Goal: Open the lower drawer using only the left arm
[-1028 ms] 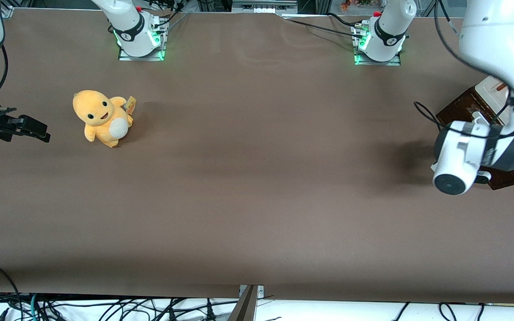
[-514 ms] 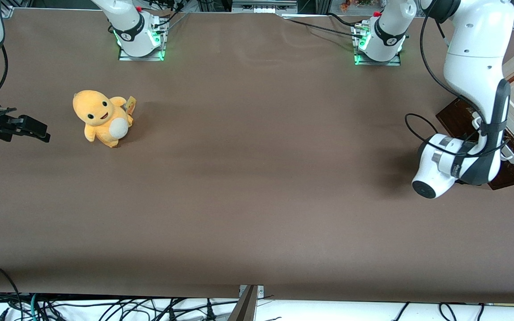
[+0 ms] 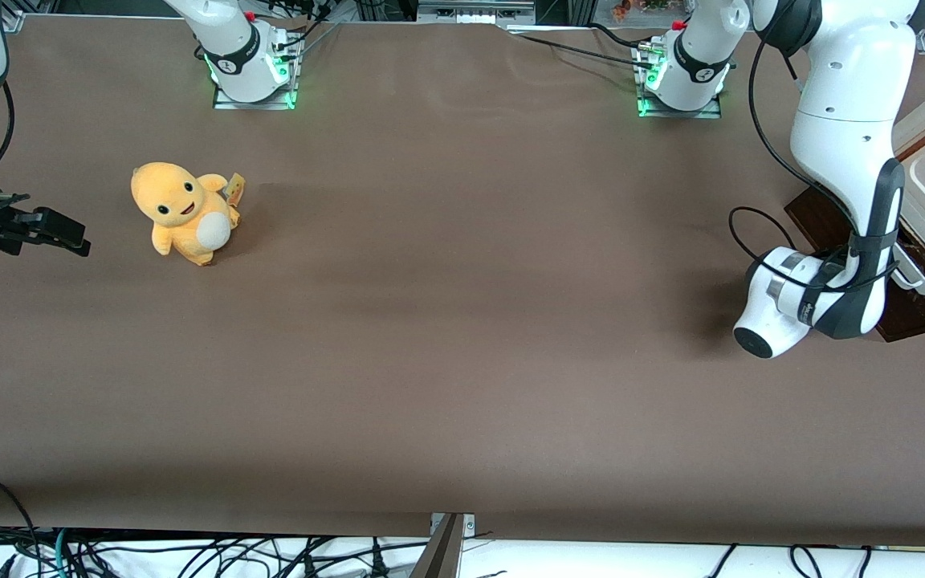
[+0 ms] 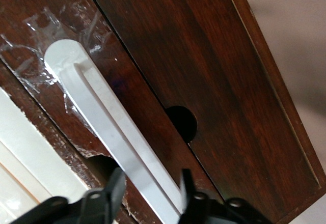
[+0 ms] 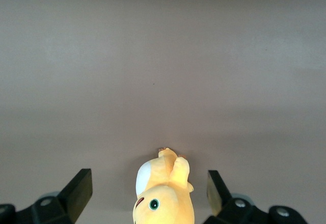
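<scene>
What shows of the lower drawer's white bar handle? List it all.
The long white bar handle looks like smooth matte plastic with a rounded end, running slantwise across the glossy dark brown wooden drawer front. Crinkled clear tape surrounds its end. The left arm's black tool straddles the bar, one finger either side, open.

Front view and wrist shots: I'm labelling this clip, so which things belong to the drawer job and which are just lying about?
In the job:
lower drawer
white bar handle
left arm
claw, open, its fingers either side of the handle

Lying about:
orange plush toy, toward the parked arm's end of the table
</scene>
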Robot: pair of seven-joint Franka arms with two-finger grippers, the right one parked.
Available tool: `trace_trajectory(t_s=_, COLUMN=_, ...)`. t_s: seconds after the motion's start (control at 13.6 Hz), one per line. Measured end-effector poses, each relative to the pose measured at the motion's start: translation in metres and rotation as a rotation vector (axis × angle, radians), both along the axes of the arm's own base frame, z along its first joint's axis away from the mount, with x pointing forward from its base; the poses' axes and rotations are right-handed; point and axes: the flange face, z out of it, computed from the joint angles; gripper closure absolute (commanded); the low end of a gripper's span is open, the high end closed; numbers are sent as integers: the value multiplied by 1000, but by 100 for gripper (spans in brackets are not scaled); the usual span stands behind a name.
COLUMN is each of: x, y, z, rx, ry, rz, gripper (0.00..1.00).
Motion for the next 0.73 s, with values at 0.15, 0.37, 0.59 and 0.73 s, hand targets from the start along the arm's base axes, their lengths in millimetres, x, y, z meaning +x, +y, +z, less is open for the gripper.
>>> trace_trajectory(t_s=0.15, x=1, y=0, z=2, rx=24, ry=-18, rz=2, gripper=100)
trace_trajectory(t_s=0.37, x=1, y=0, z=1, rx=33, ry=-28, rz=4, gripper=100)
trace_trajectory(t_s=0.59, x=3, y=-7, z=0, rx=37, ry=-27, rz=-6, gripper=100)
trace_trajectory(t_s=0.73, x=7, y=-19, z=-3, rx=49, ry=-19, rz=-12, gripper=100)
